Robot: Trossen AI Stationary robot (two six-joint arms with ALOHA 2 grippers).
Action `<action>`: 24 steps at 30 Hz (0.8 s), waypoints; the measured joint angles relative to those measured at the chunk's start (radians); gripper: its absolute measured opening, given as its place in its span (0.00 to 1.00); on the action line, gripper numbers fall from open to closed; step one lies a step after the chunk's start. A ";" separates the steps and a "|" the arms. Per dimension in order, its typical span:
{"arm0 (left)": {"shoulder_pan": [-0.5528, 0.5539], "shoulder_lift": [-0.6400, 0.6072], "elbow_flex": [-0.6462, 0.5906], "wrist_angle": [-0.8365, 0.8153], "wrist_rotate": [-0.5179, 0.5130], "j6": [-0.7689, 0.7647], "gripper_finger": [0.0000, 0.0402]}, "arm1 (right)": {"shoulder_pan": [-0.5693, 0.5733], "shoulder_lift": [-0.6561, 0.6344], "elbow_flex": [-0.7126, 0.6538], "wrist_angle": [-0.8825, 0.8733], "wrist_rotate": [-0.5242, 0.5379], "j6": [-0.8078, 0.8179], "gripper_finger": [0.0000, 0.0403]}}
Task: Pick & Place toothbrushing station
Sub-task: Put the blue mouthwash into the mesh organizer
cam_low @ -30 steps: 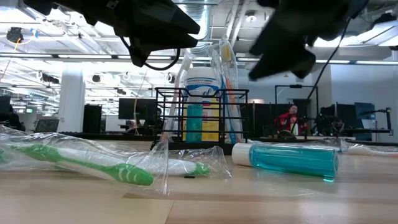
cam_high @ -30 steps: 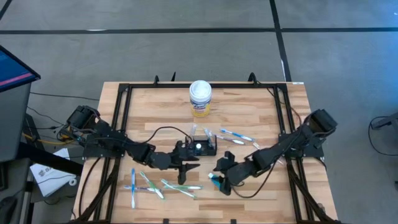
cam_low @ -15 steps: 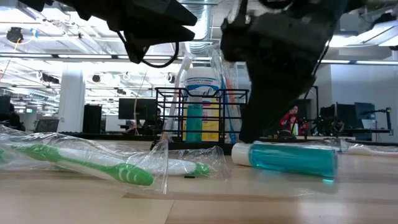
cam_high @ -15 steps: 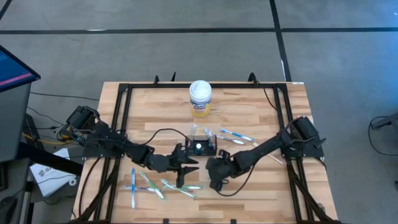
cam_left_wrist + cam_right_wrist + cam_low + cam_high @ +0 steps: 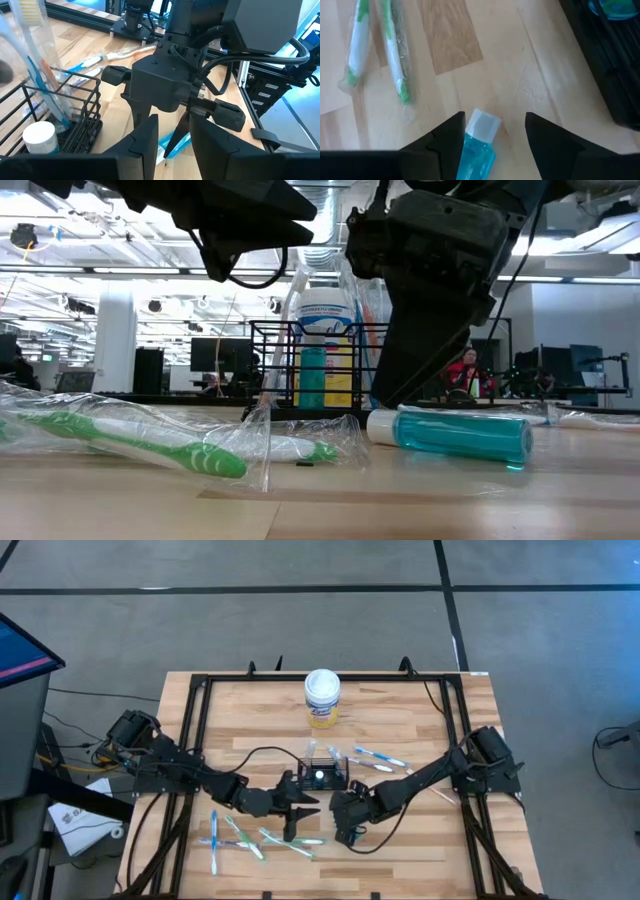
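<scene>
Mid-table, the black wire caddy [image 5: 326, 774] stands upright on the wood table [image 5: 400, 730], with a white-capped bottle and wrapped toothbrushes standing in it. White-lidded canister [image 5: 322, 698] sits behind it, well apart, toward the far edge.

Right gripper [image 5: 345, 833] is down at the table just in front of the caddy, fingers [image 5: 445, 142] spread open either side of a small blue bottle [image 5: 477, 142] with a white cap. The bottle lies flat on the wood; cannot tell if the fingers touch it. Low view shows the bottle [image 5: 450, 437] on its side under the gripper, cap pointing toward the green brushes.

Left gripper [image 5: 293, 821] hovers beside the right one, just in front of the caddy's left end, holding nothing. Its fingers [image 5: 142, 145] stand a little apart in the left wrist view.

Loose wrapped toothbrushes [image 5: 240, 837] lie scattered at the front left; more wrapped toothbrushes [image 5: 378, 758] lie right of the caddy. Two green wrapped brushes [image 5: 377, 50] lie side by side near the bottle.

A person in red [image 5: 466, 372] is in the room beyond.
</scene>
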 joint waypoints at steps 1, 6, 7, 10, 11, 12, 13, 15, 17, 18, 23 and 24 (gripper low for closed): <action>-0.001 0.000 0.000 0.000 0.000 -0.001 0.26 | 0.001 0.000 0.000 0.000 0.000 0.000 0.49; -0.001 0.000 0.000 0.000 0.000 -0.003 0.26 | 0.013 0.017 0.001 0.047 -0.003 0.003 0.45; -0.001 0.000 0.000 0.000 0.000 -0.003 0.26 | 0.014 0.021 -0.001 0.041 -0.004 0.003 0.44; -0.001 0.000 0.000 0.000 0.000 -0.003 0.26 | 0.013 0.030 0.002 0.055 -0.016 0.005 0.42; -0.001 0.000 0.000 -0.001 0.000 -0.003 0.26 | 0.012 0.031 0.001 0.038 -0.018 0.007 0.42; -0.001 0.000 0.000 -0.001 0.000 -0.003 0.26 | 0.012 0.031 -0.002 0.031 -0.018 0.009 0.41; -0.001 0.000 0.000 -0.001 0.000 -0.003 0.26 | 0.012 0.032 -0.002 0.037 -0.020 0.011 0.41; -0.001 0.000 0.000 -0.001 0.000 -0.003 0.26 | 0.012 0.032 0.000 0.042 -0.022 0.022 0.40; -0.001 0.000 0.000 -0.002 0.000 -0.003 0.26 | 0.016 0.032 0.000 0.044 -0.025 0.024 0.39; -0.001 0.000 0.000 -0.002 0.000 -0.003 0.26 | 0.018 0.032 0.000 0.045 -0.025 0.025 0.39; -0.005 0.000 0.000 -0.001 0.000 -0.003 0.26 | 0.021 0.032 0.000 0.047 -0.026 0.026 0.37; -0.005 -0.001 0.000 -0.001 0.000 -0.003 0.26 | 0.022 0.032 0.000 0.048 -0.026 0.026 0.37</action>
